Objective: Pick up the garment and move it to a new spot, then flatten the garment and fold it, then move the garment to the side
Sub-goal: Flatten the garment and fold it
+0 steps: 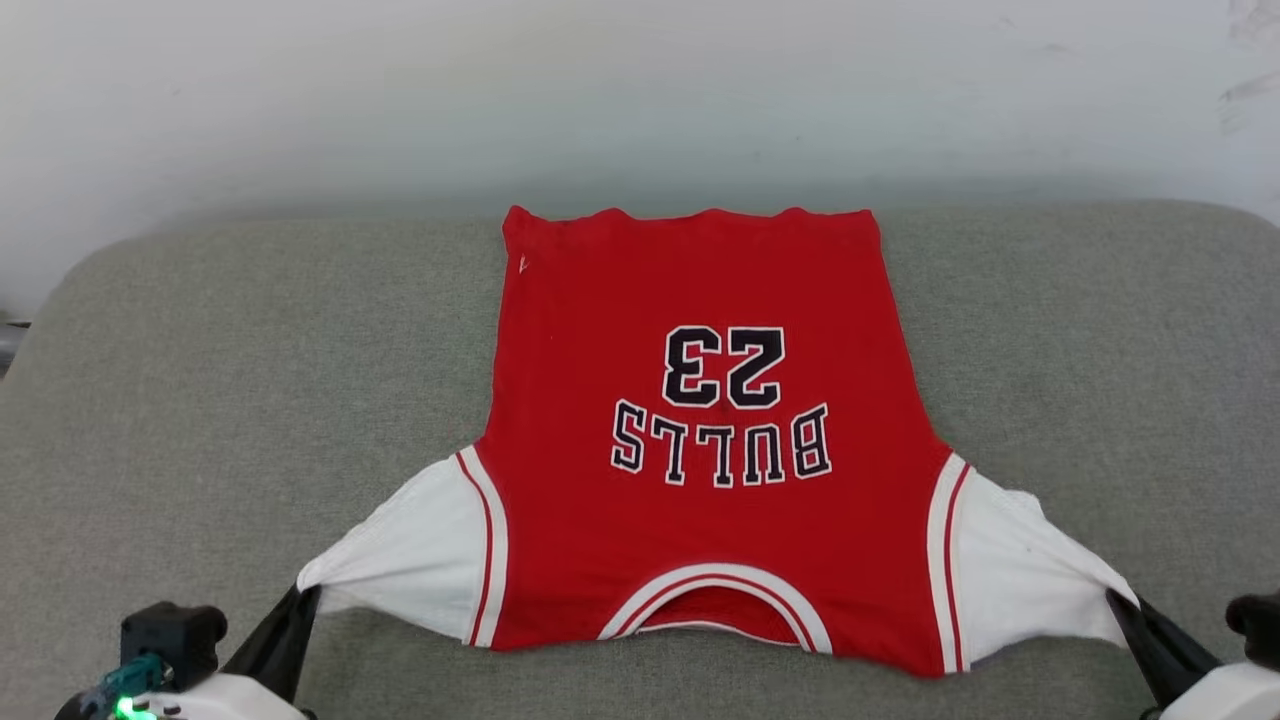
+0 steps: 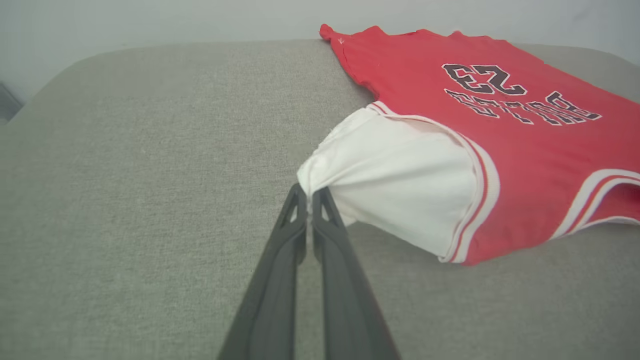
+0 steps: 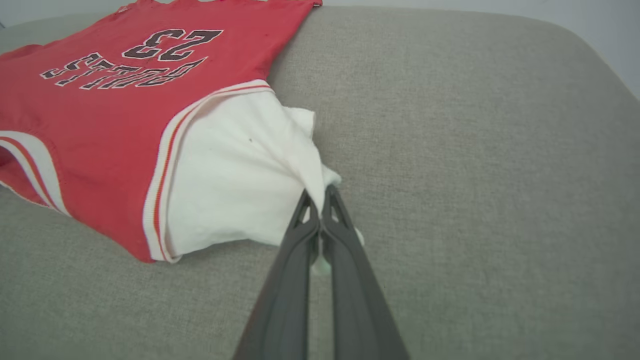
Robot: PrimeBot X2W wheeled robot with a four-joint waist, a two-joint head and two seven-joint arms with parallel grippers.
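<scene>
The garment (image 1: 700, 480) is a red T-shirt with white sleeves, spread front-up on the grey cushion, collar toward me and hem at the far side; "BULLS" and "23" read upside down. My left gripper (image 1: 305, 592) is shut on the tip of the left white sleeve (image 2: 395, 175), pinching it between the dark fingers (image 2: 285, 250). My right gripper (image 1: 1120, 598) is shut on the tip of the other white sleeve (image 3: 235, 180), the cloth bunched at its fingertips (image 3: 320, 192). Both sleeves are drawn out sideways and slightly raised. The small white logo (image 1: 522, 264) shows near the hem.
The grey fabric surface (image 1: 200, 400) has rounded far corners and ends at a pale wall (image 1: 640, 90) behind the hem. Bare cushion lies to the left and right of the shirt. A dark object sits at the far left edge (image 1: 8, 345).
</scene>
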